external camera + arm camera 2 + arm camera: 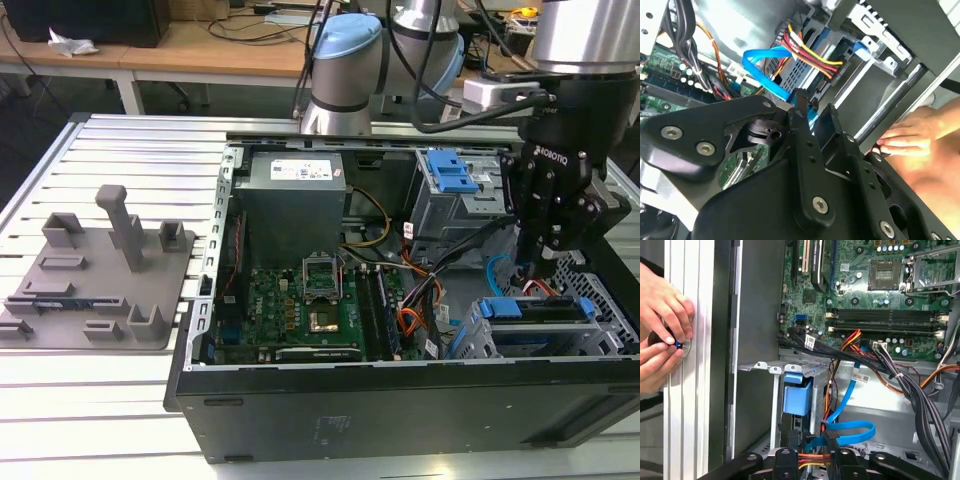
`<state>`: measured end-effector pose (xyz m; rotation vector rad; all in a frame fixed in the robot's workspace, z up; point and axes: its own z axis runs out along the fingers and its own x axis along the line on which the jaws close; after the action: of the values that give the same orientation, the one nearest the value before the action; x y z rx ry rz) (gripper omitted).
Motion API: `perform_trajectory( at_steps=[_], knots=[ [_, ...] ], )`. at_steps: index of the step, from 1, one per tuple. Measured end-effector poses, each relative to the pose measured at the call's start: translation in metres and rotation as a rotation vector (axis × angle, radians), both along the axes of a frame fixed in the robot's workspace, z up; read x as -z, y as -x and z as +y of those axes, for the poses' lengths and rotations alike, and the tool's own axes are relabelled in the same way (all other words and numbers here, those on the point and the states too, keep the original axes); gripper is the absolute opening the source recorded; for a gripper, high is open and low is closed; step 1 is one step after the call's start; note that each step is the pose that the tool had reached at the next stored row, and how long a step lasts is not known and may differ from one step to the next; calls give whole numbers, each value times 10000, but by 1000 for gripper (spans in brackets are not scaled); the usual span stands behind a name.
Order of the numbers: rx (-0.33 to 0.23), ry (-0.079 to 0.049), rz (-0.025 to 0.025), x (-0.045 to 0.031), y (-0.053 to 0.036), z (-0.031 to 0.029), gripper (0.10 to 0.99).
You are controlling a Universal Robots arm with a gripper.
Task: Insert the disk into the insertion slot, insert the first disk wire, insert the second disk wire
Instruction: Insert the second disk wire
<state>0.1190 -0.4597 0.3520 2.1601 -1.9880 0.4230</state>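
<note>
In the exterior view a grey fixture plate (100, 275) lies at the left, the open computer case (400, 405) sits mid-frame, and at the right the disk (535, 308) rests in the insertion slot (603, 305) just below the gripper (541, 268), whose fingers (801, 135) pinch the plug end of the second disk wire (762, 62).

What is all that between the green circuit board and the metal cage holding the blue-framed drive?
A tangle of black and orange wires lies between the green circuit board and the drive cage; the exterior view shows it.

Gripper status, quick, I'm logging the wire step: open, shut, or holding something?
Gripper: shut, holding the second disk wire near its end.
</note>
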Motion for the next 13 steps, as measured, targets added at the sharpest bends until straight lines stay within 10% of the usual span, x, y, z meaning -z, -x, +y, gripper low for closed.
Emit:
perform_trajectory(
  at_steps=[2, 7, 13],
  knots=[
    [-13, 8, -102, 6, 50, 0, 333],
    [-14, 9, -93, 10, 66, 1, 333],
    [7, 13, 248, 11, -1, 11, 333]
  ],
)
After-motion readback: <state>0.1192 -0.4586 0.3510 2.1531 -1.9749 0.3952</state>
